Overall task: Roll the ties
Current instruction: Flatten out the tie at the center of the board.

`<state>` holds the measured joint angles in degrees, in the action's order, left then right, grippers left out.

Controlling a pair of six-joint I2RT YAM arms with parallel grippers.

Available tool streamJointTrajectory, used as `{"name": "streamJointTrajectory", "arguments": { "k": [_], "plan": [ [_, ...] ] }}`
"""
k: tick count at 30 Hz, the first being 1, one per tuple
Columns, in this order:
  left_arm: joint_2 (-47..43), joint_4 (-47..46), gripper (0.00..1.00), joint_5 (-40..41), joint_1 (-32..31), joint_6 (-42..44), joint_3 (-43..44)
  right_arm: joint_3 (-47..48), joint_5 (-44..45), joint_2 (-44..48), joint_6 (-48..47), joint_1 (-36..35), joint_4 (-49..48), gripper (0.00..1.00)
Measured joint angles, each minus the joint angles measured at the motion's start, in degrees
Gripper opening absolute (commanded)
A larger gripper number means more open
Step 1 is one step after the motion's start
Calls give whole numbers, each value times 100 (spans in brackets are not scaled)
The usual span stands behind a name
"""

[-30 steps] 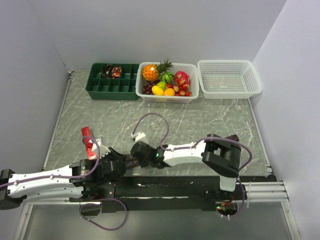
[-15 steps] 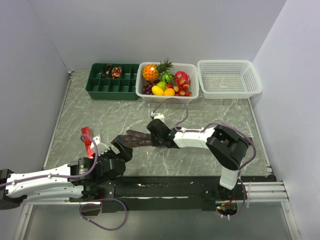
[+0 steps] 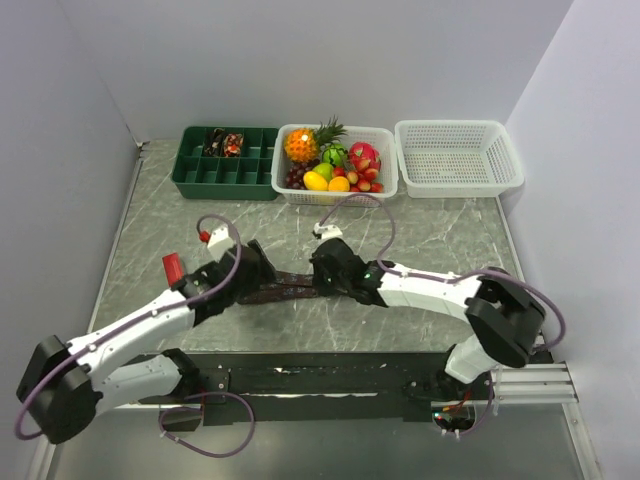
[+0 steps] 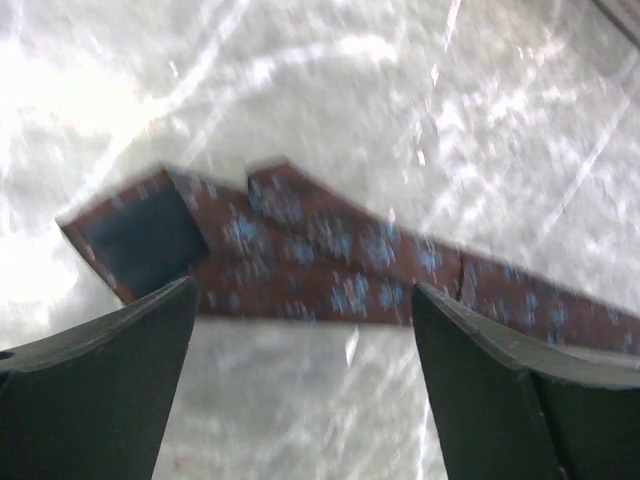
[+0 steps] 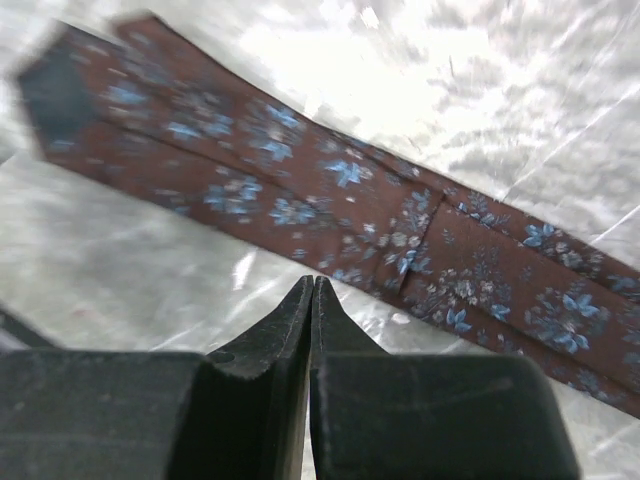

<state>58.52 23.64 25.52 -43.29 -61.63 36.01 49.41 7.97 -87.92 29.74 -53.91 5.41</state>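
Observation:
A brown tie [image 3: 285,290] with blue flowers lies flat on the marble table [image 3: 420,240], its pointed end toward the left. My left gripper [image 3: 256,270] hovers over that end with its jaws wide open; in the left wrist view the tie [image 4: 330,260] runs across just beyond the left gripper [image 4: 303,292], and nothing is between the fingers [image 4: 110,380]. My right gripper [image 3: 320,276] is shut and holds nothing. In the right wrist view the right gripper [image 5: 313,281] points at the near edge of the tie [image 5: 300,190].
At the back stand a green compartment tray [image 3: 200,172] holding two dark rolled ties [image 3: 222,143], a white basket of fruit [image 3: 384,160] and an empty white basket [image 3: 458,155]. A small red object [image 3: 172,268] lies left of my left arm.
My left arm has swung from the near edge out to the tie's end and its jaws have opened. The right gripper has moved away and rightward, and the tie now lies stretched out.

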Motion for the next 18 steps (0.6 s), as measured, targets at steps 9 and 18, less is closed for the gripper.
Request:
{"name": "streamJointTrajectory", "arguments": {
  "k": [9, 18],
  "plan": [
    [804, -1211, 74, -1646, 1838, 1034, 70, -149, -11, 540, -26, 0, 9, 7],
    [2000, -1880, 63, -2500, 2127, 1445, 44, -293, 68, 697, -46, 4, 190, 8]
  ]
}}
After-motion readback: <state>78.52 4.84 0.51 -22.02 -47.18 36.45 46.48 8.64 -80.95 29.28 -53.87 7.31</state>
